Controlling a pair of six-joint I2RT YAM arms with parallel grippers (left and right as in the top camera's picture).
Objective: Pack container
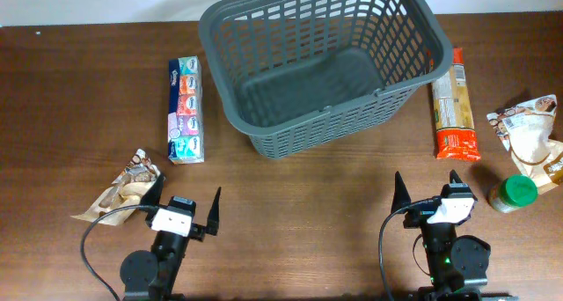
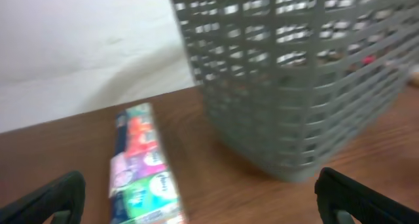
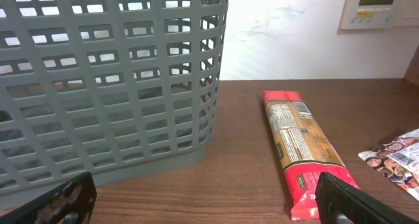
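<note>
The container (image 1: 264,125), a big dark grey basket with lattice sides, stands at the back middle of the table with nothing in it; it also fills the left wrist view as the basket (image 2: 294,86) and the right wrist view as the basket (image 3: 111,80). My left gripper (image 1: 183,205) is open near the front left, with a multicoloured tissue pack (image 1: 185,110) ahead of it, seen blurred as the tissue pack (image 2: 141,171). My right gripper (image 1: 427,191) is open near the front right, holding nothing. A long red and orange packet (image 1: 455,107) lies right of the basket, close ahead as the packet (image 3: 304,149).
A brown snack bag (image 1: 123,191) lies just left of my left gripper. A green-lidded jar (image 1: 513,194) stands right of my right gripper, with a white and brown pouch (image 1: 530,128) behind it, its corner showing as the pouch (image 3: 396,160). A white wall rises behind the table.
</note>
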